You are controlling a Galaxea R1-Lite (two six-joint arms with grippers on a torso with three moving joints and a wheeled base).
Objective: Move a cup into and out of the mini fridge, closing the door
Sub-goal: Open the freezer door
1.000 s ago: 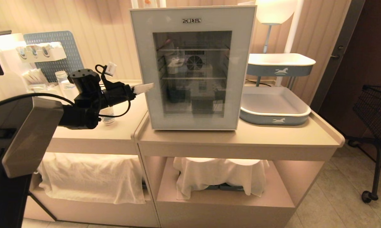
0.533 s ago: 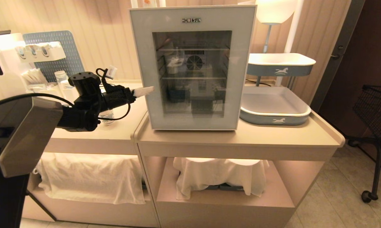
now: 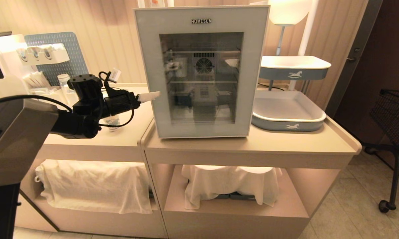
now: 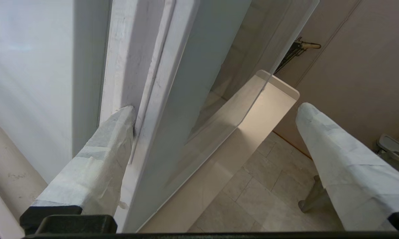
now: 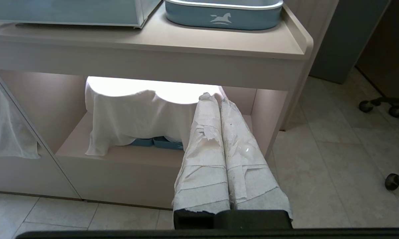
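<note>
Door [image 3: 201, 71] swung slightly outward, left end effector [image 3: 153, 95] spread wide, one fingertip [image 4: 121, 121] at its edge

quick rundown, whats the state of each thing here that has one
door: almost shut, a narrow gap left at its left edge.
left claw: open, one fingertip hooked in that gap, nothing held.
right claw: shut, empty, parked low in front of the cabinet.
mini fridge: upright on the counter, wire shelves showing through the glass.
lamp: lit.
</note>
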